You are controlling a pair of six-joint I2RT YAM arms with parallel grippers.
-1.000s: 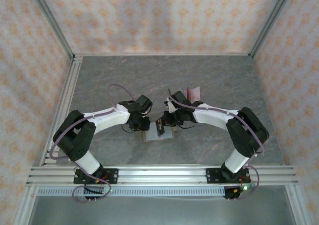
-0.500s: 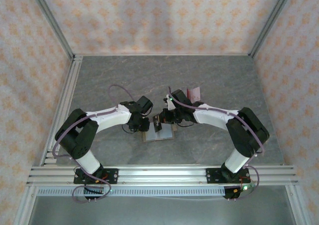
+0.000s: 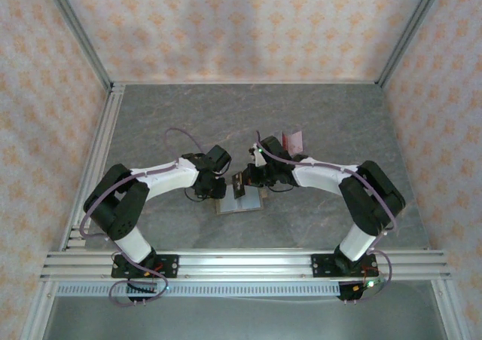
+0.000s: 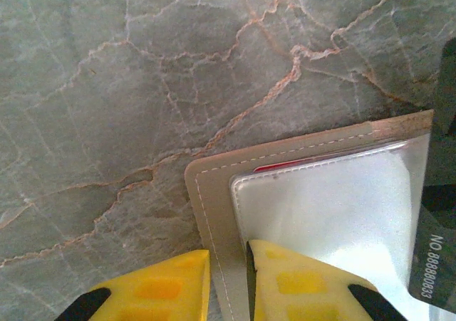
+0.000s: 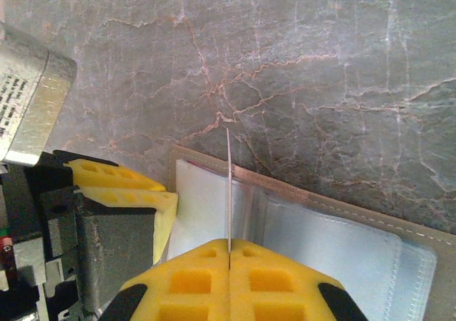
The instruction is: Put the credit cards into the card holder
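From the top camera you see both arms bent inward to meet at mid-frame over the table (image 3: 324,114), where the card holder (image 3: 252,203) lies open and flat. The left gripper (image 3: 216,191) sits at its left edge and the right gripper (image 3: 242,183) just above its middle; at this size you cannot read either set of jaws. Your left wrist camera has the left gripper (image 4: 228,260) at the bottom edge, its yellow fingers a narrow slit apart with the holder's tan stitched border (image 4: 214,193) lying in that slit (you cannot tell whether they nip it or merely press on it). To the right lies the clear pocket (image 4: 328,214), with a thin red strip (image 4: 299,166) at its upper edge. At the far right a dark credit card (image 4: 436,250) shows its printed face. Your right wrist camera shows that card edge-on instead. The right gripper (image 5: 229,253), at bottom centre, has its pads pressed together on the credit card (image 5: 229,186), a thin upright line reaching up over the holder's grey inside (image 5: 342,243) to near its upper border. The left gripper (image 5: 153,193) is at lower left, touching the holder's left edge.
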